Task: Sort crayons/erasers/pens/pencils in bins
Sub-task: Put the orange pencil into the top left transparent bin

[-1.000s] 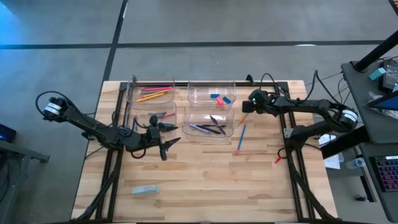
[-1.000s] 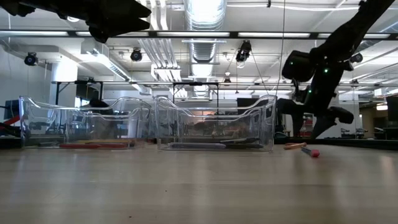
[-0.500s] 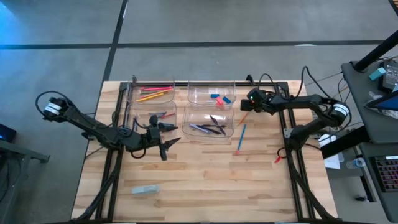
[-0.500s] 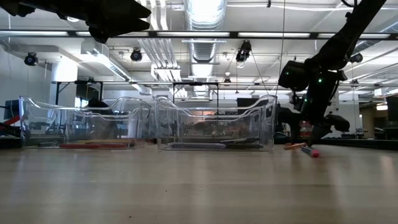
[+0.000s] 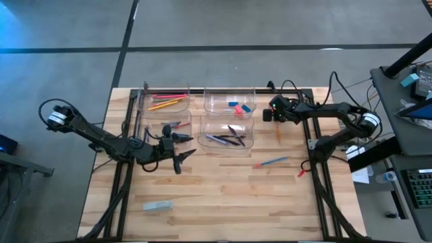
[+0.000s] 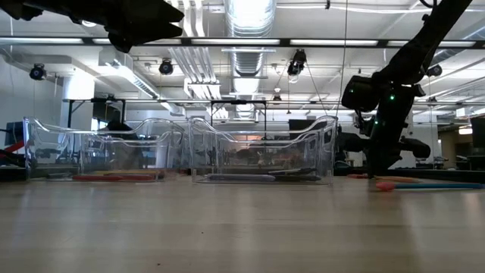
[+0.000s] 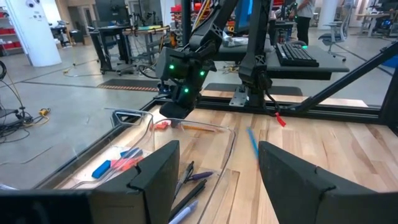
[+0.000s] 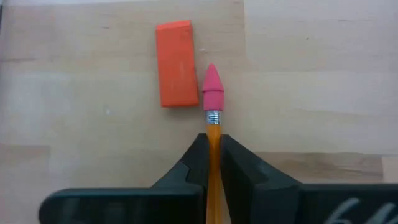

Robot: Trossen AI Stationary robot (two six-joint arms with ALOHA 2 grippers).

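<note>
Four clear bins (image 5: 229,119) stand at the table's far middle, holding pencils (image 5: 165,102), erasers (image 5: 238,106), crayons (image 5: 174,125) and pens (image 5: 226,140). To their right my right gripper (image 5: 273,115) is down at the table, shut on an orange pencil (image 5: 277,131) with a pink rubber tip (image 8: 212,87). Beside that tip an orange-red eraser (image 8: 175,63) lies flat. A blue pencil (image 5: 271,163) lies on the wood nearer the front. My left gripper (image 5: 179,145) hovers open by the near-left bin, with nothing between its fingers. My right gripper pinches the orange pencil's shaft (image 8: 212,127) between its two fingers, just behind the metal band and pink tip. The fingers come from above, pointing down. The pencil lies level at the table top; whether it still rests on the wood I cannot tell.
A small red piece (image 5: 302,173) lies by the right rail and a grey-green block (image 5: 157,206) lies near the front left. Black frame rails (image 5: 312,145) run along both sides of the table. Bare wood (image 5: 223,196) lies toward the front.
My right gripper has come down to the table beside the bins and shut on the orange pencil, which now points toward the near edge instead of slanting. The blue pencil has been knocked round from pointing near-far to lying almost crosswise, nearer the front right.
</note>
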